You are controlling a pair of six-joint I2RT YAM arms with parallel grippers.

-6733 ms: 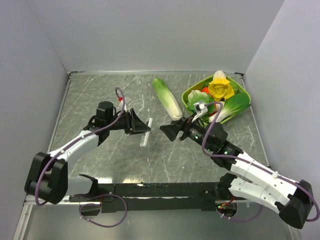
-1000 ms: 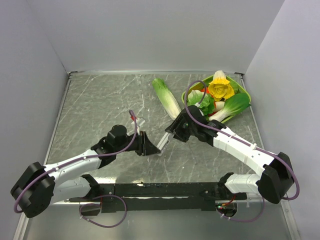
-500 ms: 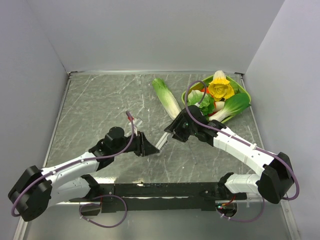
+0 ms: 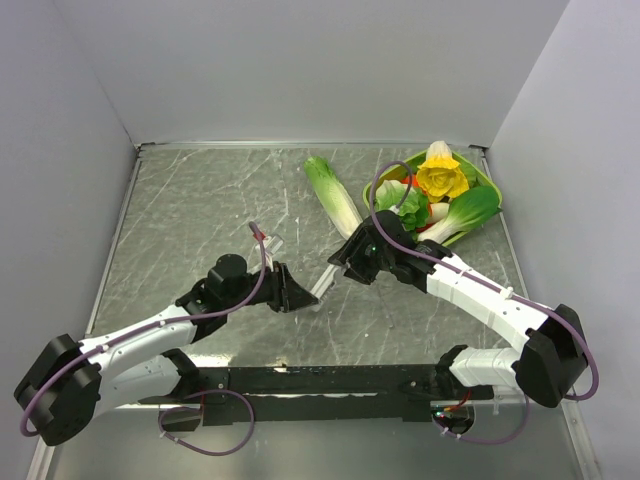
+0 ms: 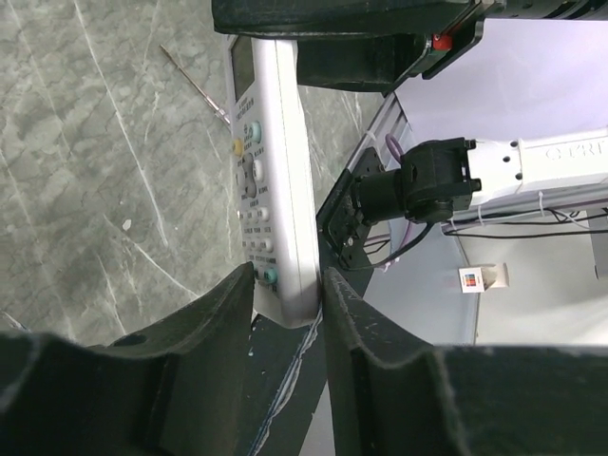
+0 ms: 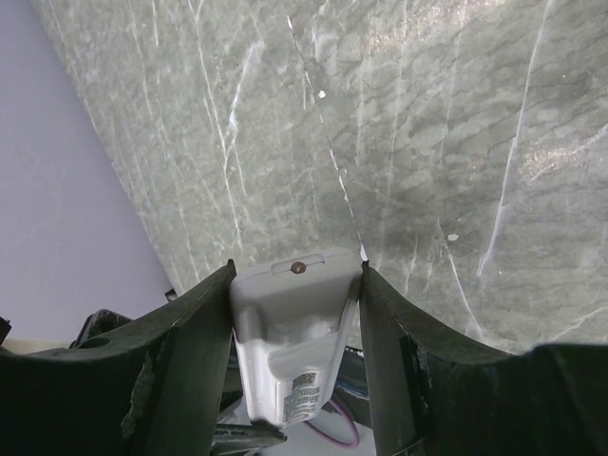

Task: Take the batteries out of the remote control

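The white remote control (image 4: 323, 281) hangs above the table's middle, bridged between both grippers. My right gripper (image 4: 346, 262) is shut on its far end. In the right wrist view both fingers (image 6: 204, 328) press the sides of the remote control (image 6: 294, 323), whose labelled back faces the camera. My left gripper (image 4: 299, 291) flanks the near end. In the left wrist view the button face of the remote control (image 5: 274, 171) runs between the fingertips of the left gripper (image 5: 288, 283). Whether they still press it I cannot tell. The batteries are hidden.
A long pale-green cabbage (image 4: 333, 197) lies at the back centre. A green bowl (image 4: 487, 182) of toy vegetables and a yellow flower (image 4: 442, 178) sits at the back right. Walls close in the left, right and back. A black rail (image 4: 320, 380) spans the near edge.
Earlier the left gripper alone held the remote, with the right gripper apart; now the right is shut on it. Over the last second the left arm drew back slightly.
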